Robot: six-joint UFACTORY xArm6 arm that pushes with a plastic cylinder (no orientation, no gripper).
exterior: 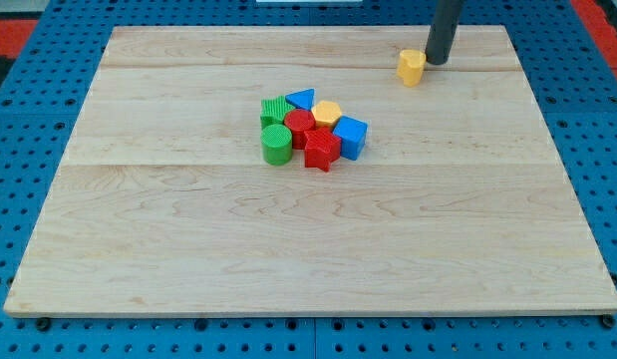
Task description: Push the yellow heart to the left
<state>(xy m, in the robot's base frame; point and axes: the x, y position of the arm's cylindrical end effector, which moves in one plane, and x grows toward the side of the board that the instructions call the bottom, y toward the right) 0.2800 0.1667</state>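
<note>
The yellow heart lies alone near the view's top right of the wooden board. My tip stands just to the right of the heart, close to its right side or touching it. The dark rod rises from there out of the view's top.
A tight cluster sits near the board's middle: a green ribbed block, a green cylinder, a blue triangle, a yellow block, a red cylinder, a red star and a blue block.
</note>
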